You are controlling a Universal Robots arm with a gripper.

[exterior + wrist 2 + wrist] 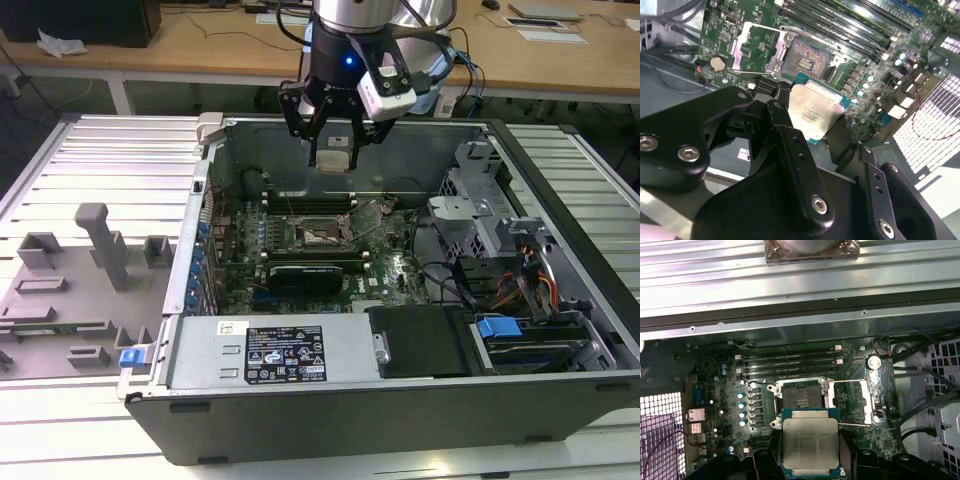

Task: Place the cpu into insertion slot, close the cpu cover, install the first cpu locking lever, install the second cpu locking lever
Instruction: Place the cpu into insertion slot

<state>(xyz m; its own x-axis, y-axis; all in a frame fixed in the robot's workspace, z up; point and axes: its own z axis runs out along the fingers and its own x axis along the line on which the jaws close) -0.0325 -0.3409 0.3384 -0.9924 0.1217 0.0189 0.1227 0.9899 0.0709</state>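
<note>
1. one gripper (335,165), its black fingers (790,150) pressed onto opposite edges of the cpu (810,445). the chip is pinched flat with its silver top facing up, clear of the board.
2. cpu top carries faint grey print in the first wrist view; not legible. a green edge shows around the metal lid in both wrist views.
3. just beyond the chip lies the insertion slot (801,399), bare, with its contact field exposed. nothing sits in it.
4. the cpu cover (868,402) is swung open and lies beside the slot, with green board visible through its central opening. it does not overlap the contact field.
5. the coin cell (873,361) sits near the cover's far corner.
6. four long memory slots (790,362) run in a row just past the socket, all unfilled.
7. container: the open computer case (300,425) lies on its side. it holds the motherboard (385,270), a grey power supply (210,355) with a black-and-white label (285,352) whose text is too small to read, a drive cage (470,215), cables and a blue clip (498,328).
8. in the exterior view the chip hangs above the socket, near the height of the case rim.
9. on the exterior view's left, grey fixture blocks (100,240) stand on the ribbed table (100,150). wooden desks (200,40) stand behind.
</note>
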